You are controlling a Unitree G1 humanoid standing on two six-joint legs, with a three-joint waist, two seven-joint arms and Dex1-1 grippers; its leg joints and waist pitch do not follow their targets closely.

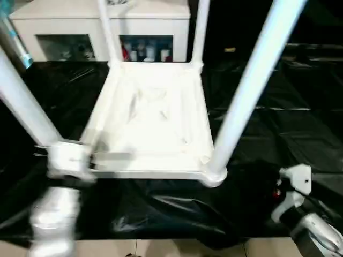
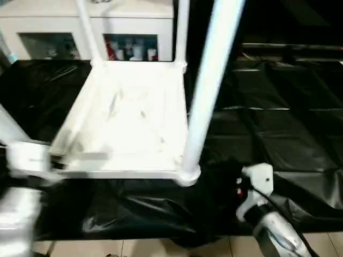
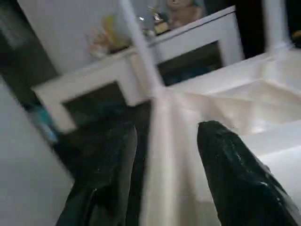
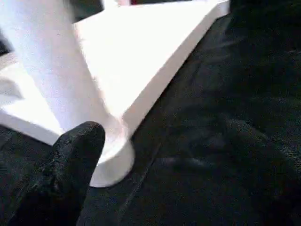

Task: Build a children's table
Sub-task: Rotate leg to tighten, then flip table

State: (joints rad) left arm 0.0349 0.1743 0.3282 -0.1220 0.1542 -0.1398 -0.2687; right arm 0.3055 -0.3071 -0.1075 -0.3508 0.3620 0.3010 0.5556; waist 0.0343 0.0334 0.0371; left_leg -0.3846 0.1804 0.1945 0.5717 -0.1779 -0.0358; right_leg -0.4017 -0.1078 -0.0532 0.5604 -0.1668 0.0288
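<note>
The children's table [image 1: 150,118] lies upside down on a black sheet, all white, with its ribbed underside facing up. Four tube legs stand in its corner sockets. The near-left leg [image 1: 21,101] and the near-right leg [image 1: 252,80] lean towards me, and the two far legs [image 1: 107,32] rise at the back. My left gripper [image 3: 164,155] is open, with the near-left leg [image 3: 162,141] to the left of its two black fingers. My right gripper [image 4: 164,160] stands wide open beside the base of the near-right leg [image 4: 61,70], holding nothing.
A black sheet [image 1: 278,123] covers the work surface around the table. Behind it stands a white cabinet [image 1: 96,24] with glass doors and small items inside. A strip of pale floor [image 1: 177,249] shows at the near edge.
</note>
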